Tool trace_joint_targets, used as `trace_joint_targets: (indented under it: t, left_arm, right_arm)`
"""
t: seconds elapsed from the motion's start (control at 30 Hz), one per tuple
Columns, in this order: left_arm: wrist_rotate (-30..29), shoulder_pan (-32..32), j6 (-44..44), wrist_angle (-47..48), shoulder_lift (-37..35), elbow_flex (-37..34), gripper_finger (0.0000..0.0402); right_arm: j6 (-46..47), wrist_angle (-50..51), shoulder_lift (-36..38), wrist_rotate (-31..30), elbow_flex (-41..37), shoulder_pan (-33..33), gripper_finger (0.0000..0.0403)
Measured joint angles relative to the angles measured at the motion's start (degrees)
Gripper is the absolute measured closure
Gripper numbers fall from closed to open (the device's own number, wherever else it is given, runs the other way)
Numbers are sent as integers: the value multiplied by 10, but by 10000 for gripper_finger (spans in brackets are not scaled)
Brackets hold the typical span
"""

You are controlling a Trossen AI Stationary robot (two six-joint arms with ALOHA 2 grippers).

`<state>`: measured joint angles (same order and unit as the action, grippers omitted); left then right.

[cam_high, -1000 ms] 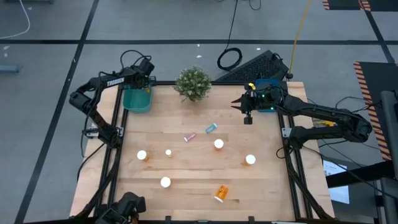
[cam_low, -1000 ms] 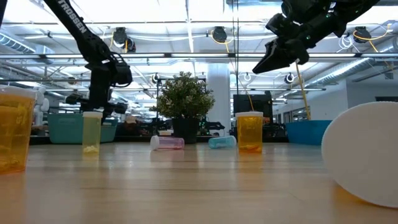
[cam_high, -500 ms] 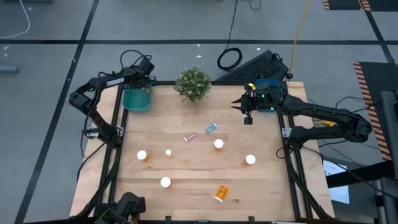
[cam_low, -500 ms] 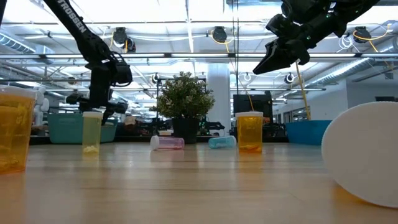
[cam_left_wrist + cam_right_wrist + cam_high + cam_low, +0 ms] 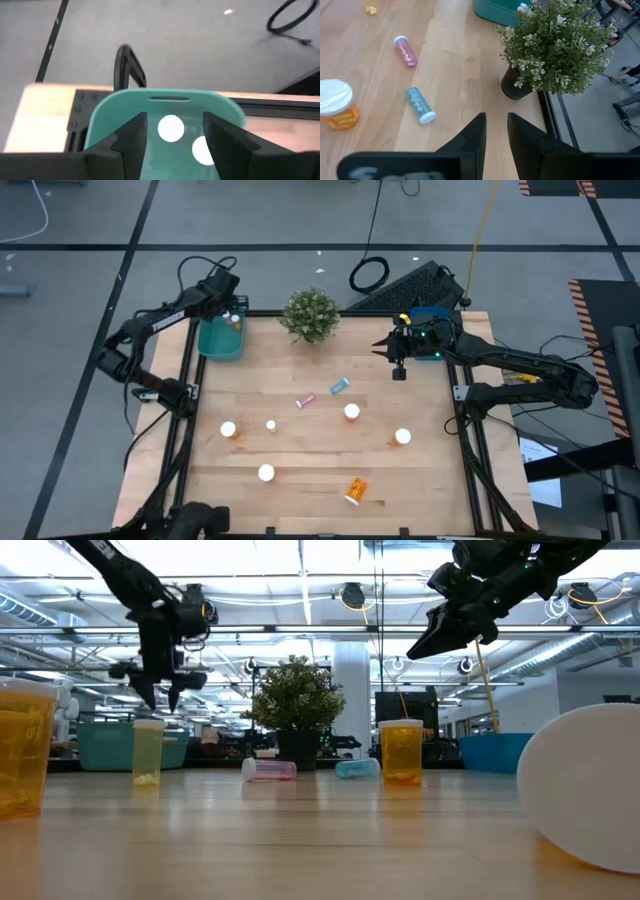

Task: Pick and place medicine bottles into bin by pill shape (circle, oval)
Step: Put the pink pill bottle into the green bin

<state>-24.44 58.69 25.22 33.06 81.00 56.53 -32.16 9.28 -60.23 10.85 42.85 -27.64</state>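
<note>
Several medicine bottles stand or lie on the wooden table: a pink one (image 5: 305, 400) and a light blue one (image 5: 340, 386) lie on their sides, and an orange one (image 5: 356, 491) lies near the front. White-capped orange ones stand upright (image 5: 351, 412) (image 5: 402, 437) (image 5: 229, 429) (image 5: 266, 472). My left gripper (image 5: 172, 145) hangs open over the teal bin (image 5: 115, 115) at the far left, and two white caps (image 5: 171, 127) (image 5: 202, 150) show inside the bin. My right gripper (image 5: 398, 367) hangs above the table by the blue bin (image 5: 432, 340). It holds nothing, and a narrow gap shows between its fingers (image 5: 475, 140).
A potted plant (image 5: 311, 313) stands at the table's far edge between the two bins. Dark frame rails run along the left (image 5: 185, 420) and right (image 5: 462, 430) sides. Bare wood lies between the plant and the scattered bottles.
My left gripper has risen above the teal bin and its arm has swung outward toward the table's left. My right arm has kept still, and no bottle on the table has moved.
</note>
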Motion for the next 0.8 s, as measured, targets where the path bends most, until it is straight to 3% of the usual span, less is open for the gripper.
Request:
trace_joint_targets:
  t: [0.23,0.53,0.8]
  left_arm:
    - [31,-71,-93,-1,-90,0,206]
    - [36,-277,-156,13,-151,-7,206]
    - [35,-418,-162,-102,-174,-78,206]
  right_arm:
    - [30,-17,-3,0,0,0,328]
    - [91,-65,-48,-3,0,51,328]
    - [180,-107,-118,-20,0,112,328]
